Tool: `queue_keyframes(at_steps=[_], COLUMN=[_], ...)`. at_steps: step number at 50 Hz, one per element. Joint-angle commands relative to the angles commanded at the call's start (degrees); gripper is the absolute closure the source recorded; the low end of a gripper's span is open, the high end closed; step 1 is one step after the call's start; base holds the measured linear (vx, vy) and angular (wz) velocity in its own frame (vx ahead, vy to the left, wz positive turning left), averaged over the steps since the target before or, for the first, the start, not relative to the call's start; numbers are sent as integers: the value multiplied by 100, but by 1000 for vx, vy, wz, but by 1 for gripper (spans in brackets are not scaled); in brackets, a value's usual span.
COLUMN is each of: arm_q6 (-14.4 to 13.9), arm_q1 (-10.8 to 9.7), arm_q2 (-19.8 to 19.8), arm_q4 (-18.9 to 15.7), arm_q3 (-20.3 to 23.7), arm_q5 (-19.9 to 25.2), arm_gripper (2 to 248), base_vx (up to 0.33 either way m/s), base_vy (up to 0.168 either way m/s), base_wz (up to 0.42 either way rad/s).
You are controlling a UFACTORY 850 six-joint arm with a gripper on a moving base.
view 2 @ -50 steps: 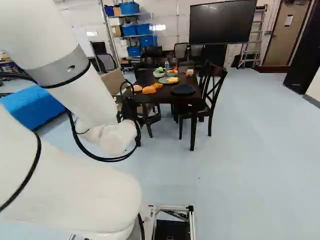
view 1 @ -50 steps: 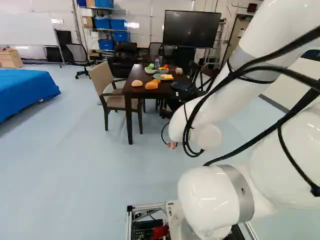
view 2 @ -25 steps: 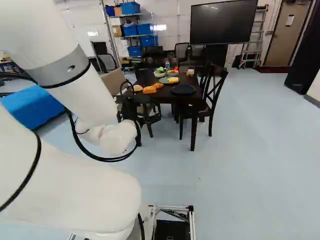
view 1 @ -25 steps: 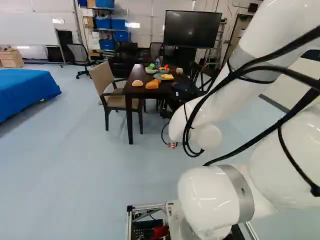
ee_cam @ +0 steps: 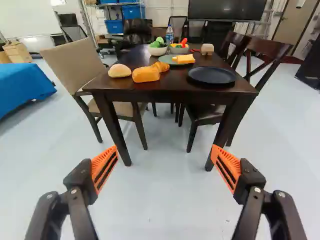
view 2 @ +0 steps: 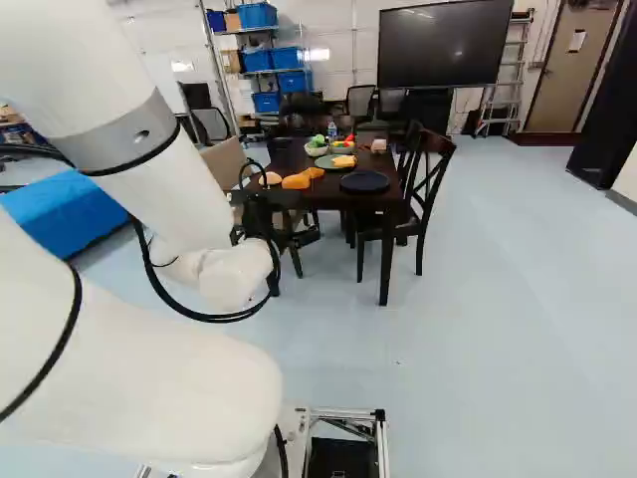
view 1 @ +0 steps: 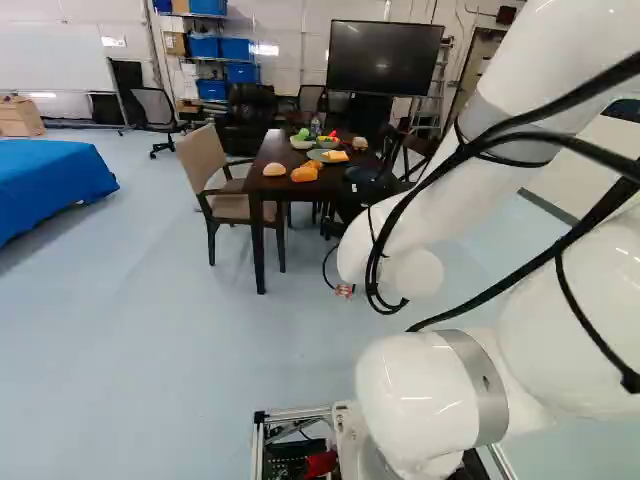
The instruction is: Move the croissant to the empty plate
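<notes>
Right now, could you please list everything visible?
Table: one, brown, ahead
Empty plate: one, dark, table's near end
Croissant: one, orange, behind loaf
Loaf: one, orange, beside bun
Bun: one, pale, on table
Serving plate: one, green, beyond croissant
Bread slice: one, yellow, serving plate
Bowls: two, white, grey; table
Bottle: one, clear, table
Block: one, beige, table
Chairs: several, brown, beige; around table
Screen: one, black, ahead
Bins: several, blue, shelves
Arm: one, white, above base
Gripper: one, black, open, facing table

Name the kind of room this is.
Probably a robotics lab or workshop: blue storage bins on metal shelving, a ladder near the door, and a dining table laid with food items.
</notes>
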Motion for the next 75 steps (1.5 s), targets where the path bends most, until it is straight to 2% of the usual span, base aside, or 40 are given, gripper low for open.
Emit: queue_keyframes(at_steps=[27,75], arm_q6=[0,0], arm_q1=[0,0], arm_q2=[0,0], arm_q4=[0,0], arm_q3=[0,0], arm_q5=[0,0], arm_gripper=[3,3], base_vx=[128,179], base_vy=[1,-30], base_wz=[-8,-4])
